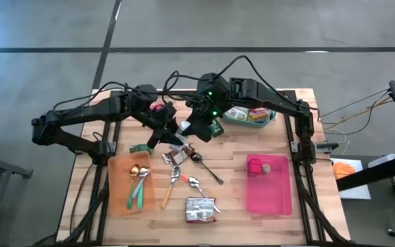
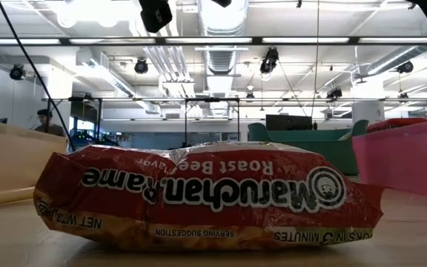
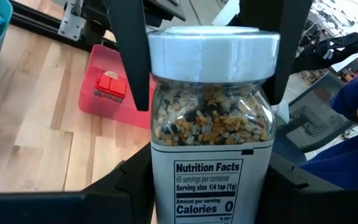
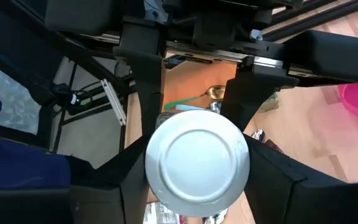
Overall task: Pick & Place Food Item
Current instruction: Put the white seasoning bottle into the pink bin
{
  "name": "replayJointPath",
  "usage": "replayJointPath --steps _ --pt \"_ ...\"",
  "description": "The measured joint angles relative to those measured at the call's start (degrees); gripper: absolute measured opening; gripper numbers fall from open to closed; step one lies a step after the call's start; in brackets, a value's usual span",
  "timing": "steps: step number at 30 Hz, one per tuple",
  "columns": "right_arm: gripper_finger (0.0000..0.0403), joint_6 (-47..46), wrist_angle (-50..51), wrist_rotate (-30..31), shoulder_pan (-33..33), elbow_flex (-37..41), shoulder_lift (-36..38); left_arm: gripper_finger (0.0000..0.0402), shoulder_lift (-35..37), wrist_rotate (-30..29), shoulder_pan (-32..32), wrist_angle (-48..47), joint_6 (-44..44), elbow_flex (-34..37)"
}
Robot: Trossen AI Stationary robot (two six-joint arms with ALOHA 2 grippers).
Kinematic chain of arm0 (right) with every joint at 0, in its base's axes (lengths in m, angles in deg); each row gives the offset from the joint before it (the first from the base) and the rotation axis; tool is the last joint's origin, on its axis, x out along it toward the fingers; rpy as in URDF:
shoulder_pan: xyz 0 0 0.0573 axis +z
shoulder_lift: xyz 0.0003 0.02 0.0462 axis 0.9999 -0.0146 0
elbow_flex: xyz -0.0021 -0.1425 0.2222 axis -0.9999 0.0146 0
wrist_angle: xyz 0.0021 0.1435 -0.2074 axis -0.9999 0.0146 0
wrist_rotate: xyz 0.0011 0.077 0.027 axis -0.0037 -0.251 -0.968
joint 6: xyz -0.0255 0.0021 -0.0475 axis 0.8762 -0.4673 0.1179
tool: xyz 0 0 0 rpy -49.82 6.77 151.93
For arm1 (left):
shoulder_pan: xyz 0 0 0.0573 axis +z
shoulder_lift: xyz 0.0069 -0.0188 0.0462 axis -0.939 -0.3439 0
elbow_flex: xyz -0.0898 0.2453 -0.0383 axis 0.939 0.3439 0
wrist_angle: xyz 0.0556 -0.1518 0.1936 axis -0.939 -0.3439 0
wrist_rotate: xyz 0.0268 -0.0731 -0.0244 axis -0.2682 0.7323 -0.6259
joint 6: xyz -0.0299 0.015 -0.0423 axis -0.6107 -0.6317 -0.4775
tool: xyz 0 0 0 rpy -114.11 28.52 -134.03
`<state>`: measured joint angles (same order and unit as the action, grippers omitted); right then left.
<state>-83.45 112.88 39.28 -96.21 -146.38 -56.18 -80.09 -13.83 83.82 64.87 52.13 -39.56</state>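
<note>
Wooden tabletop lies well below the seasoning jar, which hangs in the air between both arms. The left gripper is clenched across the jar's labelled body, with the jar's long axis running across its view. The right gripper faces the white lid end-on and is pinched on its rim, so it is the nearer one to carry the jar on.

Both grippers meet mid-table, apparently on jar.
</note>
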Motion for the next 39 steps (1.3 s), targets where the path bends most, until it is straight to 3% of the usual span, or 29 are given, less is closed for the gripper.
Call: replayJointPath --steps 12,14,18,20,27,34,39 --pt "0.0197 -1.5 0.1 0.1 0.0 0.0 0.2 0.0189 0.0 0.5 0.0 0.3 -0.6 0.0" --pt "0.0197 -1.9 0.4 0.5 0.0 0.0 0.5 0.0223 0.0 0.5 0.0 0.5 -0.8 0.0" --pt "0.0197 -2.0 3.2 2.1 0.0 0.0 0.8 0.0352 0.1 0.6 0.0 0.4 -1.8 0.0" --pt "0.0197 -2.0 5.0 3.2 0.0 0.0 0.9 0.0383 0.1 0.5 0.0 0.4 -2.2 0.0" --pt "0.0197 -4.6 12.7 4.9 0.4 -0.1 2.0 0.0322 0.1 0.4 0.2 -0.7 -3.6 0.0" --pt "0.0197 -8.8 31.6 20.4 2.8 0.0 5.3 0.0298 1.7 1.1 0.8 -5.1 -4.2 0.0" --pt "0.0197 -13.2 31.6 23.1 5.8 1.5 8.3 0.0298 3.1 1.1 1.4 -5.4 -4.2 0.0"
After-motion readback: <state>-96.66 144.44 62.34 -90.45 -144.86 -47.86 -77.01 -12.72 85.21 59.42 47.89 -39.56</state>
